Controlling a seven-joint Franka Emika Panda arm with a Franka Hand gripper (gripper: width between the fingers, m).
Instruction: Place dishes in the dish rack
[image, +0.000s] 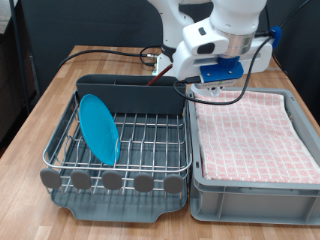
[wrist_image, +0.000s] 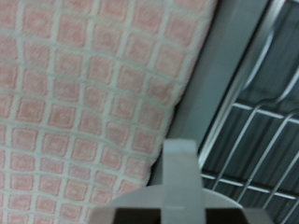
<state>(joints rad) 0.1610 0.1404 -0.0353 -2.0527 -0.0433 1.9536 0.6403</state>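
The dish rack (image: 150, 135), silver wire on a dark grey tray, fills the exterior view's left. The blue plate (image: 99, 128) stands upright on edge in its left part. The dark grey utensil caddy (image: 120, 90) runs along the rack's far side. A small reddish-brown piece (image: 164, 80), perhaps the wooden spoon, shows at the caddy's right end. My gripper (image: 187, 90) hangs just right of it, over the border between rack and crate. In the wrist view one grey finger (wrist_image: 182, 173) shows above the crate wall, with nothing seen held. The mug is out of view.
The grey crate (image: 250, 195) lined with pink checked cloth (image: 250, 135) stands right of the rack, touching it; the cloth (wrist_image: 84, 103) and rack wires (wrist_image: 262, 121) show in the wrist view. Black cables cross the wooden table (image: 45, 100) behind the rack.
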